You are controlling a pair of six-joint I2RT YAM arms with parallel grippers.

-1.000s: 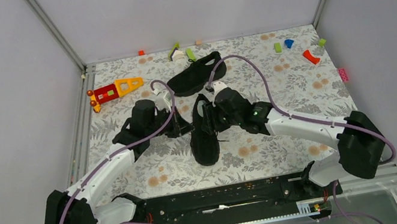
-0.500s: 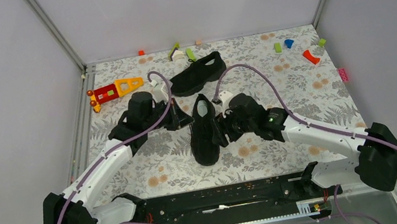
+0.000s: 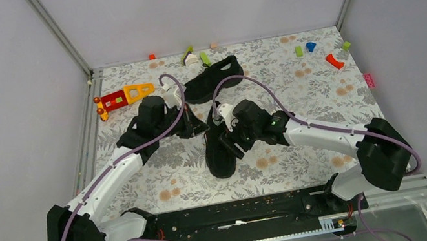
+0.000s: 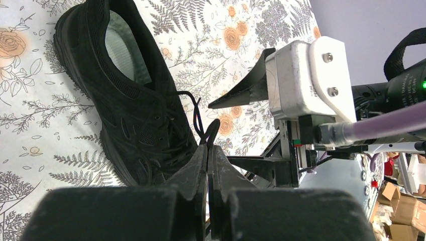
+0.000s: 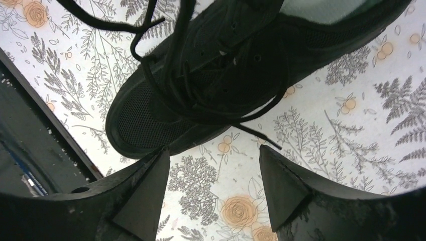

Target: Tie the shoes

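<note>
the left jaws are pressed together at the bottom of the view, with a thin black lace [image 4: 200, 116] pinched at their tips. the lace runs up to a black shoe [image 4: 135, 105] lying on the floral worktop [image 4: 226, 30], its grey insole [image 4: 125, 50] showing. just right of the shoe, the right jaws stand apart, mounted on a pale block [image 4: 301, 75] above a purple cable [image 4: 371, 128].

The left pincer [image 4: 208, 146], gripping a lace [image 4: 200, 116], and the right pincer [image 5: 215, 156] flank the near shoe [image 3: 219, 153]; bare surface [image 3: 171, 178] off its toe; second shoe [image 3: 210, 79] beyond its heel.
</note>
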